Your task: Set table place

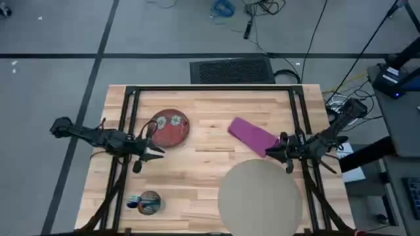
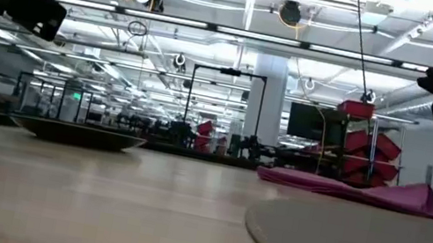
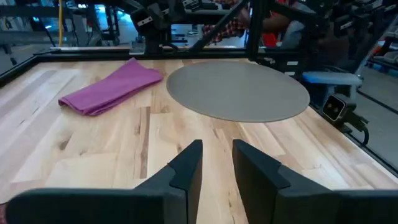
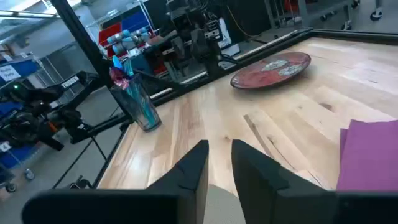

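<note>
Currently, scene: nothing being held, both arms hanging over the table (image 1: 203, 164).
Table: pale wood planks w/ black rail frame, carrying four things, all lying apart from each other.
Plate (image 1: 170, 128): red, patterned, sitting flat at the back-left part of the table; showing as a low dark dish in the low view (image 2: 77, 134) and beyond the right arm's fingers in the right wrist view (image 4: 272, 69).
Napkin (image 1: 252, 136): magenta cloth, folded, lying diagonally right of centre, betw. plate and right arm; also lying flat in the low view (image 2: 365, 192).
Mat (image 1: 261, 196): round, beige, lying at the front-right, its front edge running out of the high view; near the napkin but not touching it in the left wrist view (image 3: 237, 90).
Cup (image 1: 148, 203): bluish glass w/ colourful items in it, at the front-left corner area; standing upright in the right wrist view (image 4: 138, 99).
Left gripper (image 1: 159, 152): hovering just in front of the plate, pointing toward table centre; fingers (image 3: 186, 168) standing a narrow gap apart, nothing betw. them.
Right gripper (image 1: 268, 153): hovering at the napkin's near end, just above the mat's back edge; fingers (image 4: 196, 165) also a narrow gap apart, gripping nothing.
Background: lab room w/ racks and ceiling lights showing in the low view.
</note>
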